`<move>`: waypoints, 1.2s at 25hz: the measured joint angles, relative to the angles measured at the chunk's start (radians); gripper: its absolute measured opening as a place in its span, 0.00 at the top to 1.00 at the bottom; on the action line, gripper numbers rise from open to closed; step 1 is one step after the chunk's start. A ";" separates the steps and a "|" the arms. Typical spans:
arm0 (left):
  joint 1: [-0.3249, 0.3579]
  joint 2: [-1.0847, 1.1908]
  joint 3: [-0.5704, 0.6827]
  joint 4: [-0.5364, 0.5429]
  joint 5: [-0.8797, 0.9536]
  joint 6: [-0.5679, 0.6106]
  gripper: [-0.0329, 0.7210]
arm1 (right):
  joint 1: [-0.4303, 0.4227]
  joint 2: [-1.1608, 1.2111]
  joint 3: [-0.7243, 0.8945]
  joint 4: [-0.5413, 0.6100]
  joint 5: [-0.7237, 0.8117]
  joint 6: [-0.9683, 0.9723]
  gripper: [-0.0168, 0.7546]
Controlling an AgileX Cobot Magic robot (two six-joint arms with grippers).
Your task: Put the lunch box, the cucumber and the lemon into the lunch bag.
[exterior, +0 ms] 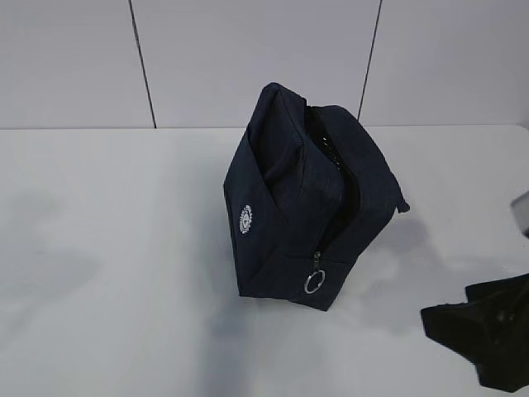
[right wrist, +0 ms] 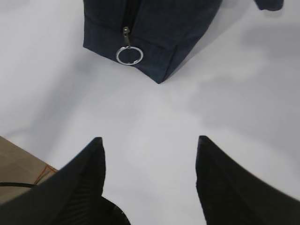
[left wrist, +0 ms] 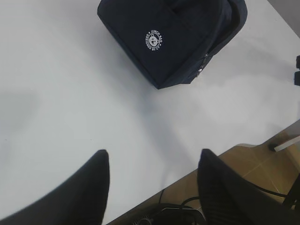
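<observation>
Your left fingers (left wrist: 89,183) stand spread, grasping nothing, over bare white desk (left wrist: 70,93) near its edge. Your right fingers (right wrist: 93,173) likewise released, empty, above the desk. Ahead of both: the lunch bag (exterior: 310,198), dark navy, mid-desk, zipper partly open along the top, ring pull (right wrist: 129,56) hanging at the near end, round white logo (left wrist: 154,40) facing left.

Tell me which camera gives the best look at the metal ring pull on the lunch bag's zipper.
The right wrist view: the ring pull hangs large and sharp against the lunch bag. The exterior view shows it small at the bag's lower corner. The left wrist view shows only a tiny glint near that corner, too small to make out.
</observation>
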 joint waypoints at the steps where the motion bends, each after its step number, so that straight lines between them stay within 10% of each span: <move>1: 0.000 0.000 0.000 0.000 0.000 0.000 0.38 | 0.020 0.031 0.000 0.004 -0.022 0.001 0.37; 16: 0.000 0.000 0.000 0.000 -0.020 0.000 0.38 | 0.227 0.290 -0.019 0.112 -0.235 0.000 0.37; 30: 0.000 0.000 0.000 0.000 -0.022 0.000 0.38 | 0.234 0.394 0.104 0.176 -0.598 0.000 0.37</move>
